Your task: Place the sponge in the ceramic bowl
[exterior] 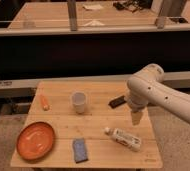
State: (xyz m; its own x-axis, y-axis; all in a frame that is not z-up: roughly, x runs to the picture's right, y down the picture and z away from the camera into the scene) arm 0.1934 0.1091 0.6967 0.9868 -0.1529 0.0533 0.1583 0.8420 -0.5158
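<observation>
The sponge [79, 149], a small blue pad, lies flat near the front edge of the wooden table [95, 125], a little left of centre. Left of it sits the ceramic bowl [35, 140], a wide shallow orange dish with nothing in it. My gripper [136, 118] hangs point-down from the white arm over the right part of the table, high above the tabletop and well to the right of the sponge. Nothing is visibly held in it.
A small white cup [78, 102] stands mid-table. A black block [117, 101] lies right of the cup, beside the arm. A small orange object [45, 102] rests at the left. Behind the table runs a dark counter with railings.
</observation>
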